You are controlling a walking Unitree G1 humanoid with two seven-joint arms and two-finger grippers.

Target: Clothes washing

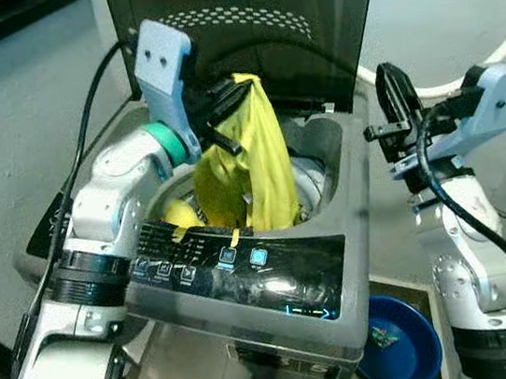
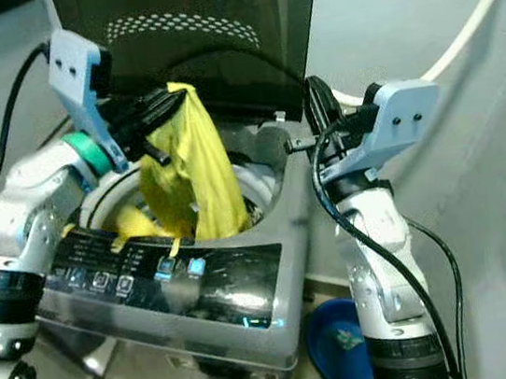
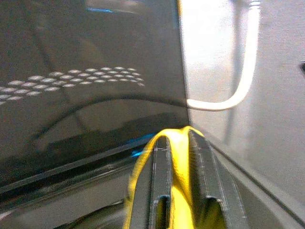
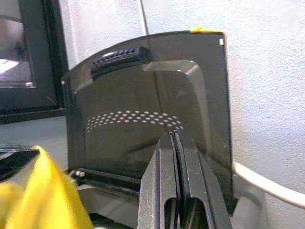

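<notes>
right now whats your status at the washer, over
Left gripper shut on yellow garment, held above the open washer drum. Right gripper shut, empty, beside the washer. Lid up, nothing blocking the drum.

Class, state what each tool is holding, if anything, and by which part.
The left tool grips the yellow garment by its bunched top edge, above the washing machine drum. The right tool is shut, holding nothing.
</notes>
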